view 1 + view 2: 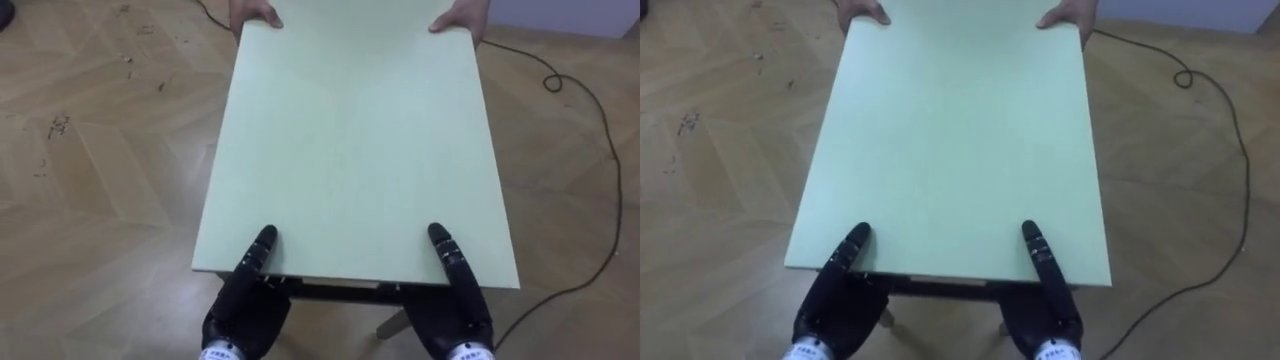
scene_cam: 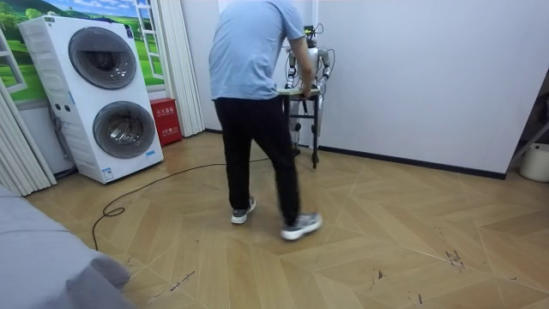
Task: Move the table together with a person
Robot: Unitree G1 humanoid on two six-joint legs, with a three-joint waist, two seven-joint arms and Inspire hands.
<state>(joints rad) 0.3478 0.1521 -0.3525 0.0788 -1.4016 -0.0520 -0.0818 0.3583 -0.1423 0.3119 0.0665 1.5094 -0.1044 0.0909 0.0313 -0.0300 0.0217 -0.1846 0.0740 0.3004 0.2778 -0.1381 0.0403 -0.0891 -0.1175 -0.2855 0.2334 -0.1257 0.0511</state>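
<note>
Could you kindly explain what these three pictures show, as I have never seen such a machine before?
This is a two-legged humanoid robot. Two pictures come from the camera eyes in its head, looking down; the third is from a camera standing in the room. Its black left hand and right hand clamp the near edge of a pale green table, thumbs on top. A person holds the far edge with both hands. Nothing lies on the tabletop.
</note>
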